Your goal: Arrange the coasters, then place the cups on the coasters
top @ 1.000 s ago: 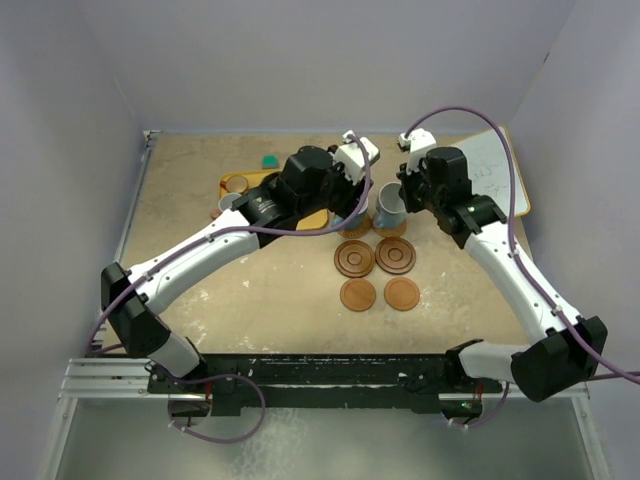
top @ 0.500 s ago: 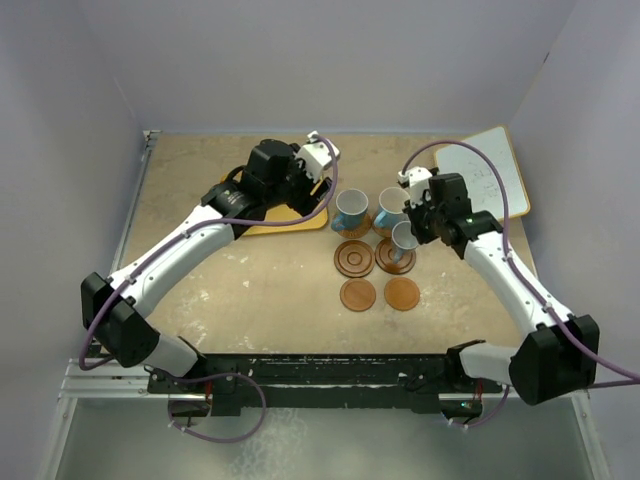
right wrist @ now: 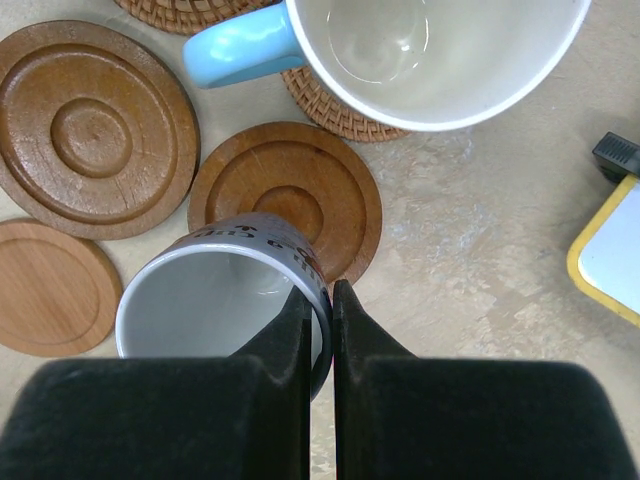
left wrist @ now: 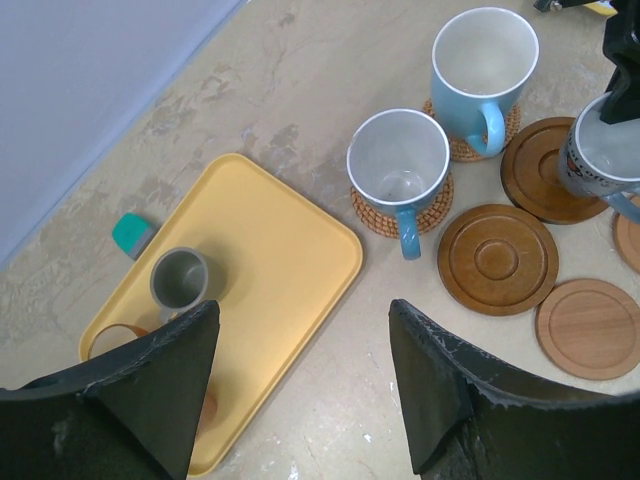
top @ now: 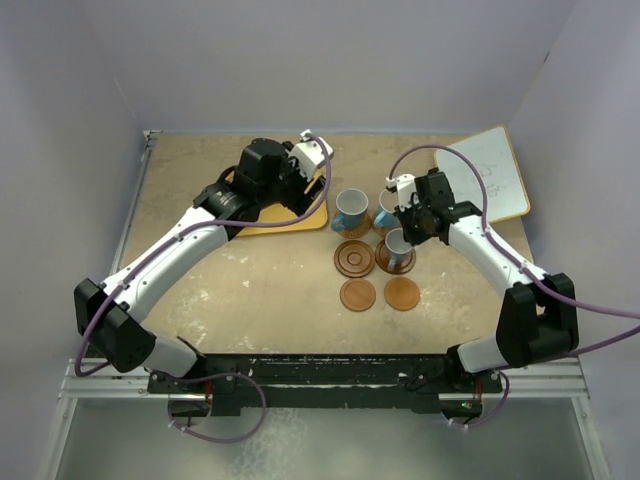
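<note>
On the tray (left wrist: 280, 270) sits a grey cup (left wrist: 180, 282) — unseen from above.

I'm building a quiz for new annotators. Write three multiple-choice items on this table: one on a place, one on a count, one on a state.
1. Where does the small grey cup stand?
A) on the yellow rectangular tray
B) on a dark ringed wooden coaster
C) on the white board

2. How many light blue handled mugs stand on round woven coasters?
A) one
B) two
C) four

3. What is the right gripper doing?
A) open and empty
B) shut on the rim of the pale mug with a dark lettered band
C) shut on a plain wooden coaster

Answers:
1 A, the left wrist view shows it inside the tray.
2 B, each of the two sits on its own woven disc.
3 B, its fingers pinch the mug's wall.
</note>
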Robot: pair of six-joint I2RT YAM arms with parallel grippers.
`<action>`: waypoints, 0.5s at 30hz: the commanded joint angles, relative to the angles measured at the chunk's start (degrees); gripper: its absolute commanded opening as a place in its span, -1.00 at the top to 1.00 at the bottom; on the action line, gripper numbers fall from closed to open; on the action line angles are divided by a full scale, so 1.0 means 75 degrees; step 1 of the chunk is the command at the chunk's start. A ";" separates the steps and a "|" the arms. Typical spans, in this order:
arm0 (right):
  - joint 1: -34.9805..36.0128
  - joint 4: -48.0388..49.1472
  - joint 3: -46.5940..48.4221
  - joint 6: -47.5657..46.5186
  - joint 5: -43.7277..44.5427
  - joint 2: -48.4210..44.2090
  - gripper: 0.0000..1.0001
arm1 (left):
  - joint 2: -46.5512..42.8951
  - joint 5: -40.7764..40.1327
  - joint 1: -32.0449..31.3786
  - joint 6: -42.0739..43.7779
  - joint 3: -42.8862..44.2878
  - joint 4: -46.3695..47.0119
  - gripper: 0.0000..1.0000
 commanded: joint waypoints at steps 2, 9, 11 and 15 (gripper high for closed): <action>-0.0153 0.0466 0.0551 -0.0127 -0.0327 0.0185 1.00 | -0.0401 0.0023 0.0093 0.0171 -0.0073 0.0244 -0.33; -0.0377 0.0534 0.0645 -0.0146 -0.0507 0.0418 1.00 | -0.0457 0.0046 0.0128 0.0246 -0.0155 0.0283 -0.33; -0.0429 0.0554 0.0643 -0.0154 -0.0544 0.0453 1.00 | -0.0445 0.0066 0.0125 0.0258 -0.0157 0.0280 -0.33; -0.0498 0.0554 0.0657 -0.0168 -0.0621 0.0587 1.00 | -0.0411 0.0092 0.0127 0.0271 -0.0135 0.0275 -0.33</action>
